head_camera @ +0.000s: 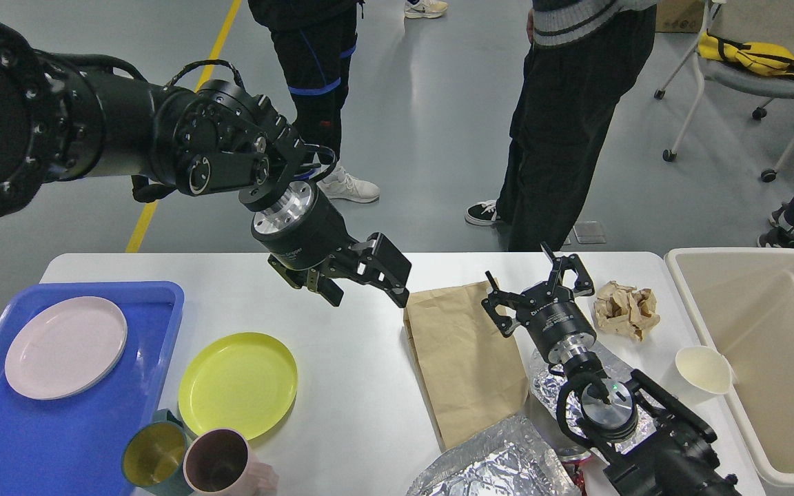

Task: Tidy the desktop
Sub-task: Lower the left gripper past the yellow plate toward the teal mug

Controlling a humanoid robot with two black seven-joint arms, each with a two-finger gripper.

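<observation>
White lettering on both gripper bodies is too small to read, as the left gripper (369, 286) and right gripper (538, 289) hover spread open and empty above the white table (349, 386) filling the foreground.

You've got two plates: pink (65, 346) left, yellow (238, 384) lower centre. Two cups (154, 453) (219, 463) at the bottom. One paper bag (464, 362), one crumpled paper wad (626, 309), one paper cup (704, 368), two foil pieces (493, 465) (547, 382).

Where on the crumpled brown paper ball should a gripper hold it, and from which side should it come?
Probably from above, closing across the middle of the crumpled paper ball. It lies alone on the desktop, with its folds raised, so fingers can go down on both sides.
</observation>
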